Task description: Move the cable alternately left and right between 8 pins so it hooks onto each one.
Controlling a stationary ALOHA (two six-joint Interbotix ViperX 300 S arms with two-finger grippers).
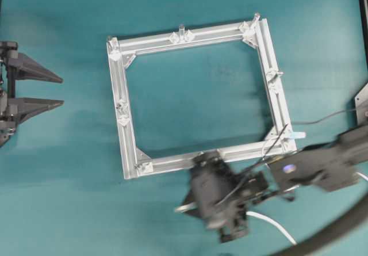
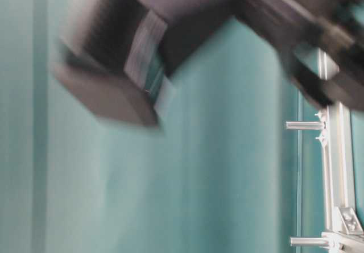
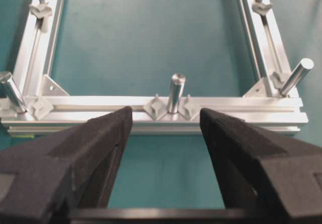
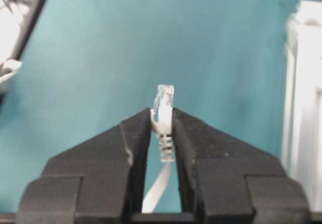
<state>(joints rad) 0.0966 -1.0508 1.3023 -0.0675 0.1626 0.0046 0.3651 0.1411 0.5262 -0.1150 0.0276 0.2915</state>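
Right gripper (image 4: pixel 162 121) is clamped on the cable (image 4: pixel 163 133) just behind its plug, below the frame (image 1: pixel 195 36); left gripper (image 3: pixel 166 126) hangs wide open, empty. All 8 pins (image 3: pixel 175 90) look unhooked. Thin grip, so a snag could yank the plug free.

On the bench (image 1: pixel 57 210) the frame (image 1: pixel 123 129) lies centrally with pins (image 1: pixel 181 29) upright along its rails, the left gripper (image 1: pixel 60 90) well apart to its left, and the right gripper (image 4: pixel 162 117), below its lower rail, pinching the cable (image 4: pixel 163 133) by its plug.
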